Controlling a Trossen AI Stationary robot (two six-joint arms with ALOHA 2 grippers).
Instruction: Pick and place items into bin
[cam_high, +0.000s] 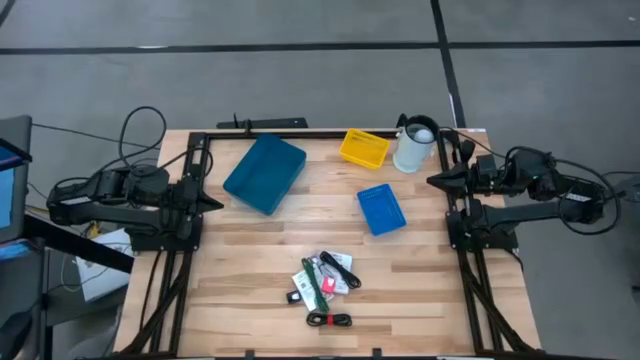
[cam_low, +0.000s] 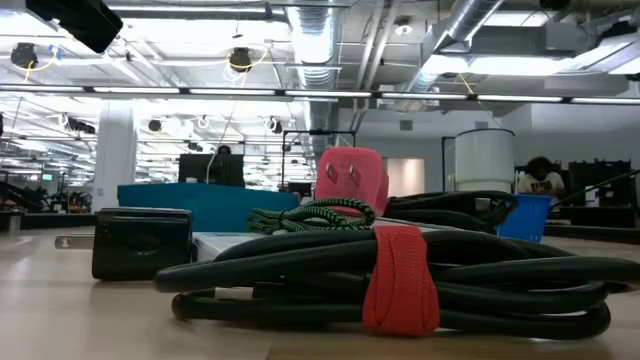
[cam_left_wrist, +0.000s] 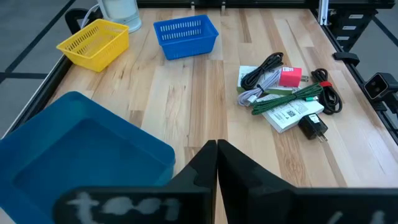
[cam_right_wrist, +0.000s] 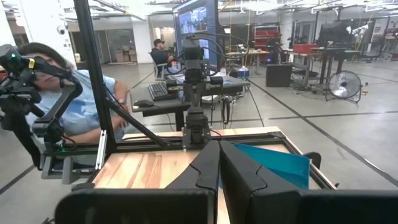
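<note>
Both pairs of jaws are pressed together and hold nothing: the left gripper waits at the left edge of the surface, the right gripper at the right edge. Between them, toward the near edge, the items lie in a loose heap, well apart from the large blue bin.

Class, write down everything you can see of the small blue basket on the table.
The small blue basket is an open rectangular tub that looks like plastic, its walls pierced with a fine lattice of slots. It stands upright on the wooden table, turned at an angle to the table's edges, and looks empty. It sits alone, right of the table's middle, between the yellow basket and the pile of items. Nothing touches it.
</note>
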